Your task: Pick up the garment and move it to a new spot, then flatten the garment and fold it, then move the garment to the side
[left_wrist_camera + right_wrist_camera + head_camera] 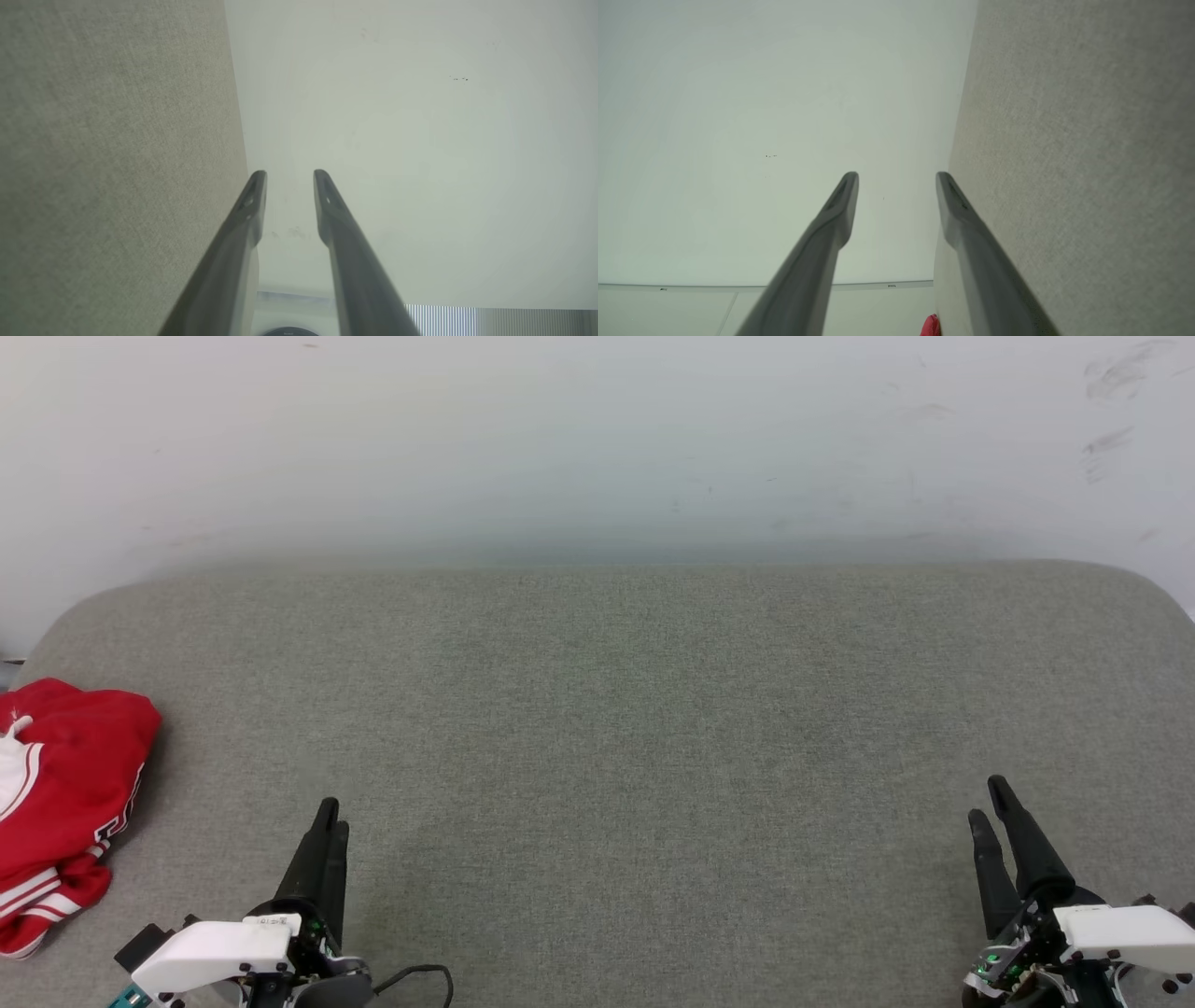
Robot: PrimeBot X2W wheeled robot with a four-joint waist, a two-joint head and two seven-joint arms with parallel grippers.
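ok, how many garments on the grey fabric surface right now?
1. A bunched red jersey of shiny fabric with white panels and striped trim lies at the far left edge of the grey fabric surface, cut off by the frame; anything beyond that edge is hidden.

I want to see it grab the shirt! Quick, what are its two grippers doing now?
Left gripper: open, holding nothing.
Right gripper: open, holding nothing.

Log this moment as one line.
garment: bunched, left edge of cushion | left gripper: open, empty, apart from garment | right gripper: open, empty
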